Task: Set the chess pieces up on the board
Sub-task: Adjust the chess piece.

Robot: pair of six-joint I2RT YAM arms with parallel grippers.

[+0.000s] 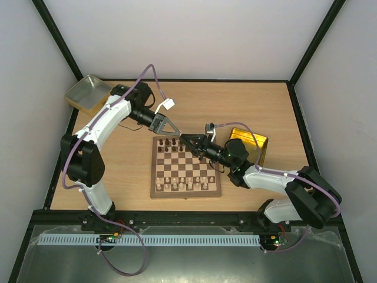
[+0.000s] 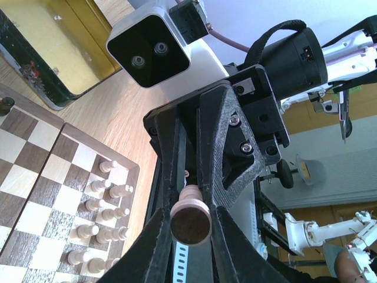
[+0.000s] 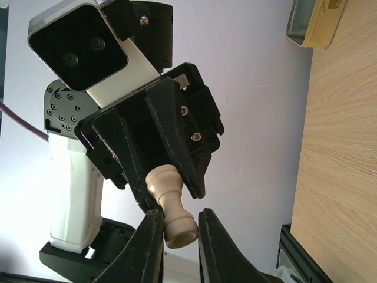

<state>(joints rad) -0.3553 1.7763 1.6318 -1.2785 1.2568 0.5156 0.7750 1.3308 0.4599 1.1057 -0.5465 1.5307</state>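
Observation:
A cream-white chess piece (image 3: pixel 171 206) hangs in the air between both grippers, above the far edge of the board (image 1: pixel 156 171). My left gripper (image 2: pixel 190 213) is shut on its wide base, whose dark felt underside faces the left wrist camera. My right gripper (image 3: pixel 180 213) meets it tip to tip (image 1: pixel 184 137) and is closing round the piece's other end. One finger presses on it and the other stands a hair off. Cream chess pieces (image 1: pixel 182 184) stand in the board's two near rows, also seen in the left wrist view (image 2: pixel 106 200). Dark chessmen (image 1: pixel 171 143) stand on the far row.
An open gold tin (image 1: pixel 88 93) sits at the table's far left corner. A second gold tin (image 1: pixel 250 144) lies right of the board, under the right arm. A white camera is fixed beside the left wrist. Black frame posts edge the table.

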